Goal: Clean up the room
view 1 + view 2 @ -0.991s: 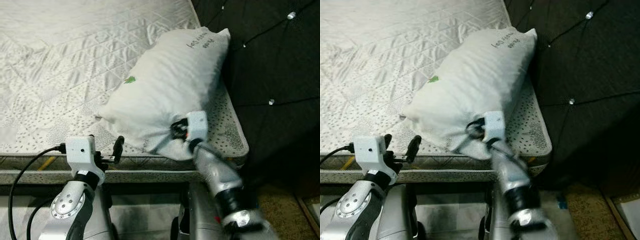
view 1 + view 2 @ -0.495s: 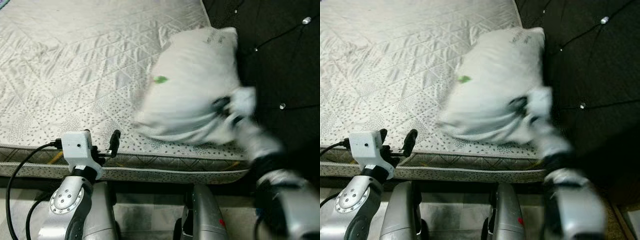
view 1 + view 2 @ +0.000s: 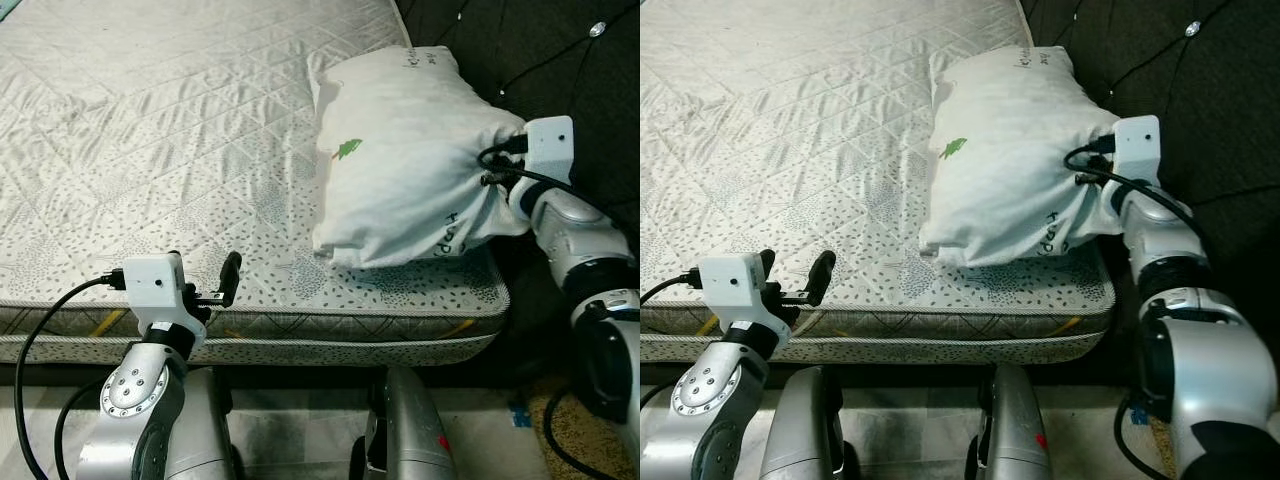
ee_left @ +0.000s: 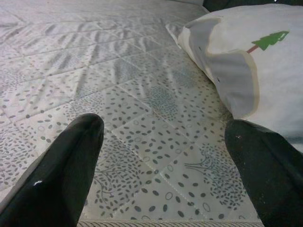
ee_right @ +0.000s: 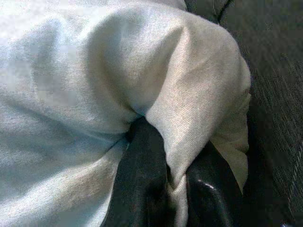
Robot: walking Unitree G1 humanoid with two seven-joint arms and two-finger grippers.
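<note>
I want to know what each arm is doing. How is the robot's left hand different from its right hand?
The left hand is open and holds nothing; the right hand is shut on a fold of the white pillow. The left hand hovers at the mattress's near edge; the right hand is at the pillow's corner beside the dark headboard. Both have two black fingers.
</note>
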